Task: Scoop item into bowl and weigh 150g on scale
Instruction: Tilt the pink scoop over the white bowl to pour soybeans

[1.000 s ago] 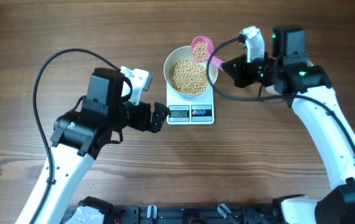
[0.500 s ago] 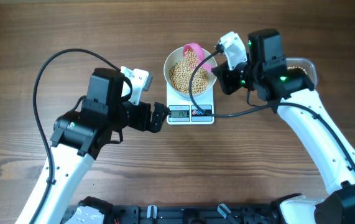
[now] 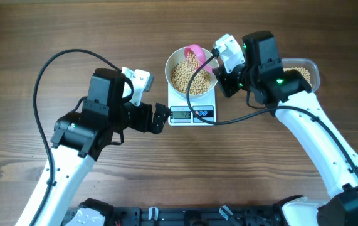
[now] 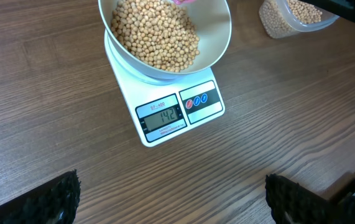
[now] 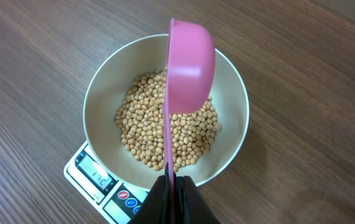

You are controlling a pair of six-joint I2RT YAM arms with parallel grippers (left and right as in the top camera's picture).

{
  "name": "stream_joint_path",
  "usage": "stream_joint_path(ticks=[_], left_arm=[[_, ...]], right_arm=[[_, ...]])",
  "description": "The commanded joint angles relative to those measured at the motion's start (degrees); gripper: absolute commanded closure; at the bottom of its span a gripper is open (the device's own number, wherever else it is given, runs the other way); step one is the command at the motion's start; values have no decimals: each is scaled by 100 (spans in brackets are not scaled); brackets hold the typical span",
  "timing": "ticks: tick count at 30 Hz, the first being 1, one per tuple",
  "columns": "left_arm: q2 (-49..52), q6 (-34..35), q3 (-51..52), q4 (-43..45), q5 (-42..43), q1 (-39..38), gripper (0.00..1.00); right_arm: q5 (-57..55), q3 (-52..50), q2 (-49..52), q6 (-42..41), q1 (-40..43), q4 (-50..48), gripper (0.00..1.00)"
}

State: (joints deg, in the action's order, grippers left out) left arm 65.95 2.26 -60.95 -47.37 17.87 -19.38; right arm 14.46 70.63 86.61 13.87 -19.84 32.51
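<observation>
Left gripper (image 3: 160,118) nearest, fingers (image 4: 56,198) spread wide and empty, just left of the scale (image 3: 192,113); display (image 4: 163,116) reading 142; white bowl (image 3: 173,63) seated on the scale, holding a heap of beans (image 3: 188,78); pink scoop (image 5: 189,68) tipped on edge over the bowl, handle pinched in the right gripper (image 5: 172,186); clear tub (image 3: 301,72) of beans farther right.

Your pink scoop (image 5: 189,62), tipped on edge; your clear tub (image 3: 315,68) near the wooden table's (image 3: 229,169) far edge, rightward.
</observation>
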Motion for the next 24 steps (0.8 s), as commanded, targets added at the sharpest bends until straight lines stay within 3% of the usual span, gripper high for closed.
stream_joint_path(ticks=[1, 11, 24], left_arm=[[-35, 31, -2, 0, 48, 37, 0], [-35, 31, -2, 0, 50, 37, 0], [-35, 31, -2, 0, 50, 37, 0]], right_arm=[[-92, -7, -101, 111, -24, -37, 96], [-695, -9, -101, 343, -24, -22, 96], [-317, -9, -101, 389, -24, 79, 96]])
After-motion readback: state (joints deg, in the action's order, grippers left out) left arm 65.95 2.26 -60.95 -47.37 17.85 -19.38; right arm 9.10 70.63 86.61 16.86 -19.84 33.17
